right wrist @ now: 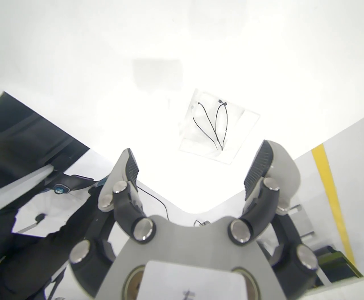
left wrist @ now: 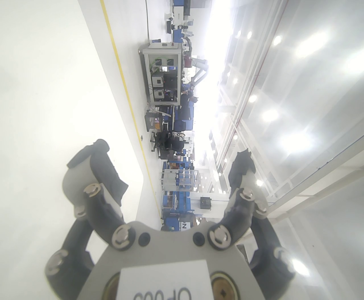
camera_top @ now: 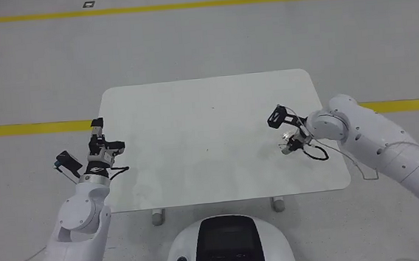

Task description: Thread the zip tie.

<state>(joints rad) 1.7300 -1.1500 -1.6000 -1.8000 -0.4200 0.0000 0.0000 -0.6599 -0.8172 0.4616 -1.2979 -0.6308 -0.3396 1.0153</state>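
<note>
Several thin black zip ties (right wrist: 216, 119) lie loose in a clear, flat square tray (right wrist: 244, 127) on the white table (camera_top: 212, 167). My right gripper (right wrist: 196, 152) hovers over the table's right edge (camera_top: 287, 133), a short way from the tray and pointing at it. It is open and holds nothing. My left gripper (left wrist: 170, 154) stands at the table's left edge (camera_top: 103, 139), pointing away across the room. It is also open, with nothing between its fingers.
A yellow floor line (camera_top: 17, 129) runs past both sides of the table. Thin black cables (camera_top: 316, 153) hang by the right wrist. Benches and machines (left wrist: 167, 79) stand far off in the room.
</note>
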